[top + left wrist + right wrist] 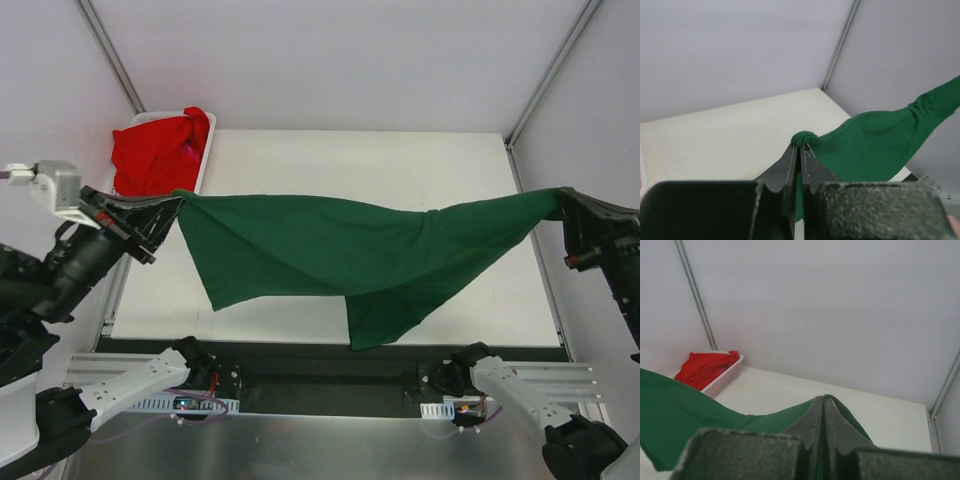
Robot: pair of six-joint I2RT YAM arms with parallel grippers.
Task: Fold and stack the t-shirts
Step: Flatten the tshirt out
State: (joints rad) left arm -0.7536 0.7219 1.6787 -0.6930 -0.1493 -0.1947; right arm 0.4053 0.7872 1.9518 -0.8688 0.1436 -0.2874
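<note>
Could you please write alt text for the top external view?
A dark green cloth t-shirt hangs stretched between the left arm's fingers and the right arm's fingers, both shut on its ends, sagging above a white table. A white slotted plastic basket at the far left corner holds heaped bright red cloth.

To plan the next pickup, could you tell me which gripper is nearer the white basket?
Left. The left gripper hangs just robot-side of the basket; the right gripper is far across the table, both pinching the green t-shirt.
</note>
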